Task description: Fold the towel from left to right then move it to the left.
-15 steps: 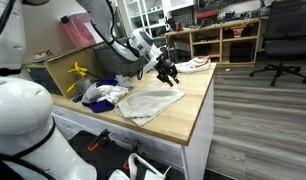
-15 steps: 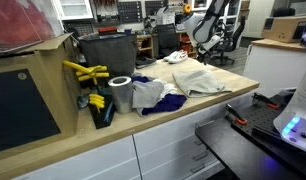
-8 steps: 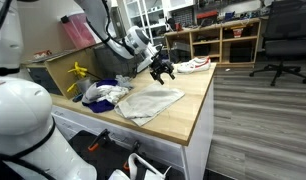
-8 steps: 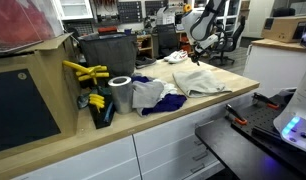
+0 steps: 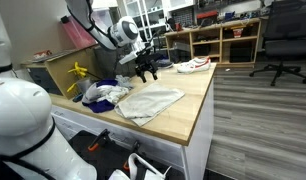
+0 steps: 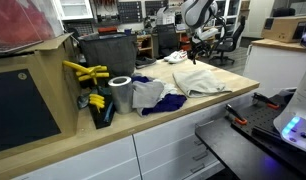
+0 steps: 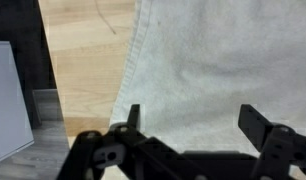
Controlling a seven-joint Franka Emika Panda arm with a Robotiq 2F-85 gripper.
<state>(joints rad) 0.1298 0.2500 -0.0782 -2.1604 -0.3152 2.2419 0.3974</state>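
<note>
The pale grey towel [image 5: 150, 101] lies folded flat on the wooden table [image 5: 188, 108], also seen in an exterior view [image 6: 198, 80]. My gripper [image 5: 145, 72] hangs open above the towel's far end, clear of the cloth, and holds nothing. In the wrist view the towel [image 7: 218, 60] fills most of the picture below the wide-apart fingers of the gripper [image 7: 191, 120], with its hemmed edge running down beside bare wood [image 7: 88, 55].
A heap of white and blue cloths [image 5: 101, 94] lies beside the towel. A tape roll [image 6: 120, 94], yellow tools [image 6: 85, 72] and a dark bin [image 6: 106, 52] stand near the table's end. A white shoe-like object [image 5: 194, 65] sits at the far edge.
The gripper has opened and risen, moving sideways toward the heap of cloths. The towel now lies flat and still.
</note>
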